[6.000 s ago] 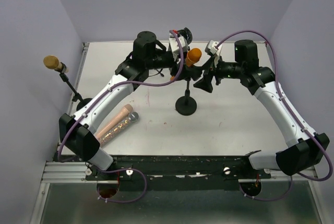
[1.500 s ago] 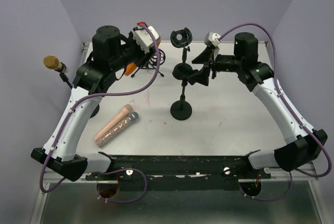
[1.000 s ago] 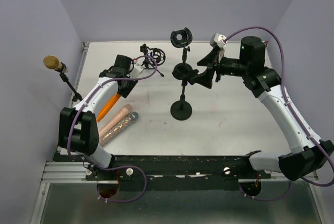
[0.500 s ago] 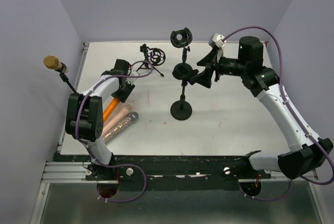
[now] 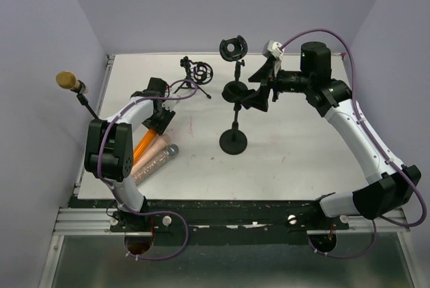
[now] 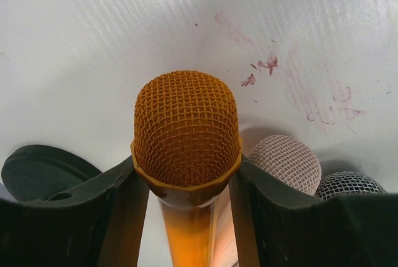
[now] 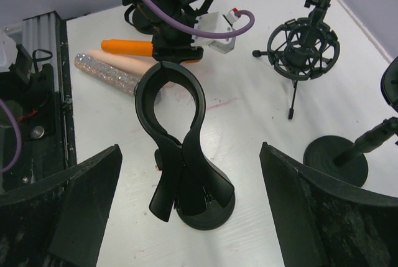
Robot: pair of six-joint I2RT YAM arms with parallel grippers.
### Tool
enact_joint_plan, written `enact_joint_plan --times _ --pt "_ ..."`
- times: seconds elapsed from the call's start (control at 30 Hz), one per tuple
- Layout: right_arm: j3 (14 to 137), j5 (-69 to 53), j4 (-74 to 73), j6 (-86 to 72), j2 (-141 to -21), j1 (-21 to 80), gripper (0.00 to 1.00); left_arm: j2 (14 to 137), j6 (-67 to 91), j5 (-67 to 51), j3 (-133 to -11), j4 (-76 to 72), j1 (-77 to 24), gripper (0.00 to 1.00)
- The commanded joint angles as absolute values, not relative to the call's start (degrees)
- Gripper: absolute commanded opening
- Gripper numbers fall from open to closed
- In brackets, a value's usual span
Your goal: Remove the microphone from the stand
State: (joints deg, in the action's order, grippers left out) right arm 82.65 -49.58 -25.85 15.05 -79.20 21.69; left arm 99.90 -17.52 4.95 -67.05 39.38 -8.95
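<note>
The orange microphone [image 6: 186, 127] lies low over the table at the left, beside a pink one [image 5: 151, 160]. My left gripper [image 6: 186, 167] is shut on it, both fingers pressed against the collar under its mesh head. In the top view this gripper [image 5: 158, 121] holds the microphone [image 5: 142, 143] well left of the stand. The black stand [image 5: 234, 141] is upright at the table's middle, and its clip [image 7: 171, 102] is empty. My right gripper [image 7: 191, 149] is wide open, one finger on each side of the clip and touching nothing; from above it [image 5: 259, 97] hovers just right of the clip.
A glittery microphone [image 7: 109, 70] lies next to the pink one. A gold microphone [image 5: 67, 80] sits on a stand at the left wall. A shock mount on a tripod [image 5: 199, 73] and a taller ring-topped stand [image 5: 232, 48] are at the back.
The orange microphone, seated in the stand's clip six seconds ago, has been carried left and lowered beside the pink one. The right gripper's jaws have stayed wide open by the empty clip.
</note>
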Motion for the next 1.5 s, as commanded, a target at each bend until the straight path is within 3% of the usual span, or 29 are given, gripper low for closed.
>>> enact_joint_plan --times 0.0,0.17,0.47,0.63,0.87,1.1,1.2,1.37,1.47 --pt "85.7 -52.8 -26.2 16.2 -81.0 22.1 1.0 97.0 -15.8 1.5 -67.6 41.7 -8.6 0.58" --pt "86.7 -52.1 -26.5 16.2 -82.6 23.3 0.98 96.5 -14.7 1.0 -68.1 43.1 -8.7 0.59" --pt "85.3 -47.6 -28.6 18.5 -82.7 25.2 0.87 90.9 -13.4 0.1 -69.1 43.6 -9.2 0.6" --pt "83.7 -42.6 -24.4 13.1 -82.8 25.4 0.82 79.8 -14.5 -15.3 -66.2 36.4 -11.0 0.62" --pt "83.2 -38.3 -23.6 11.6 -82.9 25.4 0.73 61.8 -14.8 -45.1 -47.3 6.8 -19.1 0.61" --pt "82.4 -35.3 -24.3 5.6 -82.4 25.2 0.68 74.2 1.6 -42.5 -43.8 -19.6 -30.9 0.61" --pt "81.7 -35.0 -24.9 4.6 -82.7 25.0 0.66 78.6 2.6 -33.5 -43.1 -29.4 -35.8 0.64" --pt "81.5 -35.5 -24.4 4.0 -83.1 25.0 0.65 84.0 4.4 -30.8 -46.4 -32.2 -39.2 0.61" --pt "81.5 -35.6 -24.5 4.0 -83.3 24.8 0.64 86.1 3.2 -27.6 -47.6 -31.2 -40.2 0.5"
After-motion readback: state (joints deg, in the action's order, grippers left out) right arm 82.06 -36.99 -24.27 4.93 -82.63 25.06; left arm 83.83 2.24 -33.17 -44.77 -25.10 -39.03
